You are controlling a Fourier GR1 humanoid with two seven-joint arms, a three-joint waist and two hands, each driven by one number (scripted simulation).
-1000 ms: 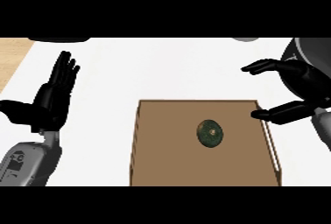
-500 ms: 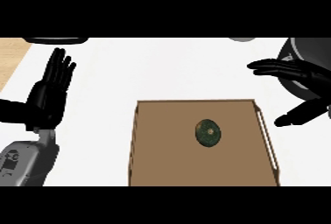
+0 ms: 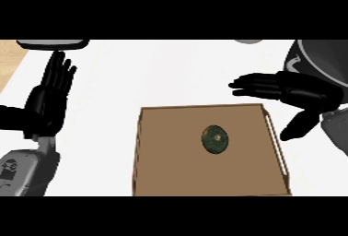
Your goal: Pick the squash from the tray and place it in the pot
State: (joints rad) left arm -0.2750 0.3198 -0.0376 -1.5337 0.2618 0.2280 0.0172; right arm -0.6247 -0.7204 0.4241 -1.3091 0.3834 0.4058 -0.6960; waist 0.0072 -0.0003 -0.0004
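We have not yet grasped the squash, which lies mid-frame in the tray, while our right hand hovers open at upper right beside the pot, left hand resting open.

Squash on tray

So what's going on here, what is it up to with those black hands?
The robot is meant to move the squash from the brown tray into the pot, whose dark edge shows at the upper right. Nothing is held yet: the squash lies alone on the tray. The right hand hovers open just beyond the tray's far right corner, fingers pointing left. The left hand rests open at the left edge, fingers up.
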